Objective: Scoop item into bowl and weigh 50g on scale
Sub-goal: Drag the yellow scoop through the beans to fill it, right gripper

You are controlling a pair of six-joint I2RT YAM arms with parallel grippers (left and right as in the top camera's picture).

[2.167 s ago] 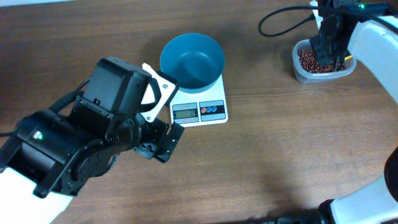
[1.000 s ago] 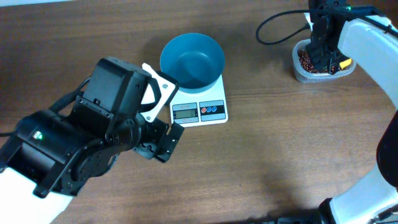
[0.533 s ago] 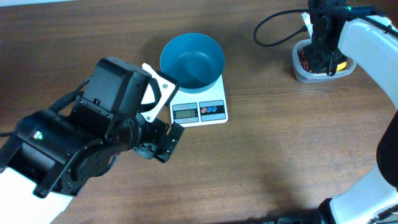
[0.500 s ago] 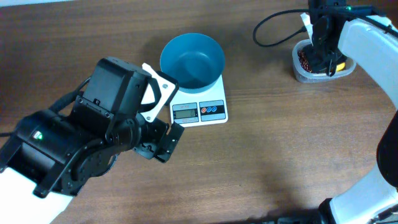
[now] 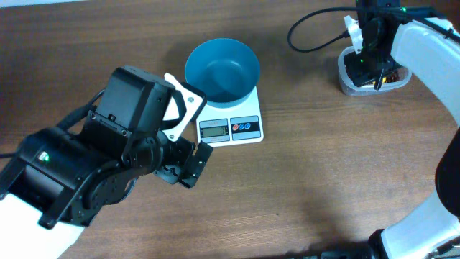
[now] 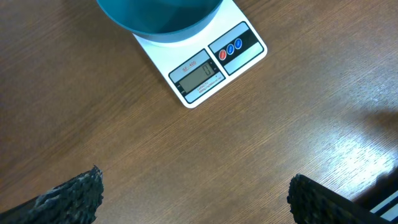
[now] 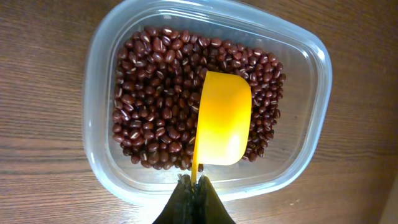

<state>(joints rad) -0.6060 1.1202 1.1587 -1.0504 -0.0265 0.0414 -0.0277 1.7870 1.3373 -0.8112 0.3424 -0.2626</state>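
Observation:
Small dark red-brown beans, the item (image 7: 155, 106), fill a clear plastic tub (image 7: 99, 155) at the table's far right (image 5: 397, 80). My right gripper (image 7: 196, 183) is shut on the thin handle of a yellow scoop (image 7: 224, 118), whose cup sits over the beans, turned on its side. I cannot tell whether the cup holds beans. The teal bowl (image 5: 221, 68) stands empty on the white scale (image 5: 230, 128). My left gripper (image 6: 196, 202) hangs open over bare table, near the scale (image 6: 205, 68) and bowl (image 6: 155, 15).
The bulky black left arm (image 5: 108, 158) covers the table left of the scale. A black cable (image 5: 316, 25) loops from the right arm at the far edge. Bare wooden tabletop (image 5: 309, 165) lies between the scale and the tub.
The right gripper has shifted slightly left and farther over the tub with the scoop, now hiding more of the beans from above. The left arm, bowl and scale have not moved.

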